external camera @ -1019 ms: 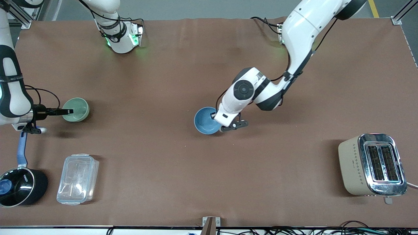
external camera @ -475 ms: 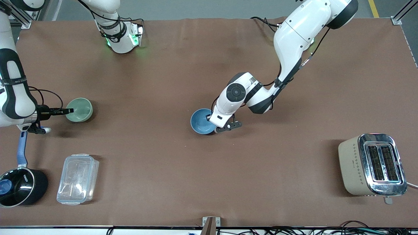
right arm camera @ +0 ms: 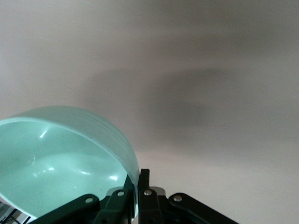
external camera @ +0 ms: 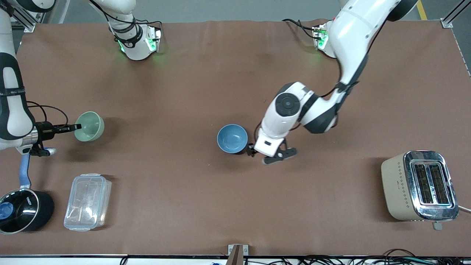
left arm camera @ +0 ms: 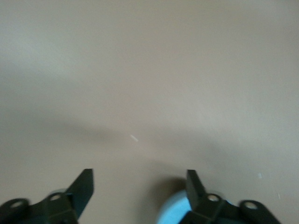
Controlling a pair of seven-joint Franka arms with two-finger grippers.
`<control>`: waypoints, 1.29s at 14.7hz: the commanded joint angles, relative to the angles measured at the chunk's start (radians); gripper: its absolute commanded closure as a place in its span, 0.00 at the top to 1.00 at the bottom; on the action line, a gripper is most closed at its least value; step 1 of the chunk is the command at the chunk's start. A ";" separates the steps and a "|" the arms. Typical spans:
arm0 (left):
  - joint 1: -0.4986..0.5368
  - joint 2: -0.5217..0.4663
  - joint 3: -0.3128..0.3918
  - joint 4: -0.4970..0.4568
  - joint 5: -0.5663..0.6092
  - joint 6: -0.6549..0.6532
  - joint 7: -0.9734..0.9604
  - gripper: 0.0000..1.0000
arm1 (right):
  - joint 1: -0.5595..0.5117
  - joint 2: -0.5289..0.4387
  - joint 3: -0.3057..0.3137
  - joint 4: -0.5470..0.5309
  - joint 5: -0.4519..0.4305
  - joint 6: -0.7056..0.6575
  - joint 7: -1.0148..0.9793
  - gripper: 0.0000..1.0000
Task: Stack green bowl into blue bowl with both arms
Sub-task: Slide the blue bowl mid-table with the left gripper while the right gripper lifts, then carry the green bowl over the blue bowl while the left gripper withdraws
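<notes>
The green bowl (external camera: 89, 126) hangs tilted a little above the table near the right arm's end. My right gripper (external camera: 75, 127) is shut on its rim. In the right wrist view the fingers (right arm camera: 144, 183) pinch the wall of the green bowl (right arm camera: 60, 158). The blue bowl (external camera: 232, 138) stands upright on the table near the middle. My left gripper (external camera: 253, 149) is open and empty, just beside the blue bowl on the side toward the left arm's end. In the left wrist view the left gripper (left arm camera: 139, 179) holds nothing, and the blue bowl's rim (left arm camera: 174, 211) shows by one finger.
A beige toaster (external camera: 419, 186) stands near the front camera at the left arm's end. A clear plastic container (external camera: 87, 201) and a black saucepan (external camera: 22, 210) with a blue handle (external camera: 25, 168) sit near the front camera at the right arm's end.
My left gripper has let go of the blue bowl and drawn back toward the left arm's end; the bowl now stands free. My right gripper has raised the green bowl slightly.
</notes>
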 commanded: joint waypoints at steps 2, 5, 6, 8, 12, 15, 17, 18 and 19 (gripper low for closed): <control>0.094 -0.139 0.001 0.046 0.033 -0.206 0.148 1.00 | 0.121 -0.075 0.016 -0.021 0.063 -0.041 0.181 0.01; 0.187 -0.236 -0.014 0.044 0.023 -0.303 0.356 1.00 | 0.262 -0.089 0.016 -0.020 0.149 -0.020 0.314 0.01; 0.203 -0.260 -0.013 0.044 0.021 -0.332 0.412 1.00 | 0.316 -0.092 0.016 -0.018 0.178 0.017 0.359 0.01; 0.231 -0.307 -0.015 0.044 -0.006 -0.383 0.483 1.00 | 0.431 -0.089 0.016 -0.009 0.206 0.103 0.465 0.01; 0.270 -0.395 0.030 0.035 -0.103 -0.478 0.708 1.00 | 0.611 -0.068 0.016 0.003 0.228 0.285 0.637 0.01; 0.222 -0.490 0.172 -0.020 -0.204 -0.524 0.840 1.00 | 0.683 -0.004 0.017 0.098 0.229 0.318 0.750 0.01; 0.185 -0.543 0.249 -0.067 -0.224 -0.532 0.930 1.00 | 0.727 0.045 0.017 0.147 0.226 0.324 0.815 0.02; 0.167 -0.561 0.283 -0.086 -0.224 -0.538 0.963 1.00 | 0.740 0.058 0.017 0.184 0.226 0.325 0.836 0.02; 0.162 -0.580 0.306 -0.098 -0.226 -0.551 0.989 1.00 | 0.746 0.072 0.017 0.206 0.226 0.326 0.865 0.02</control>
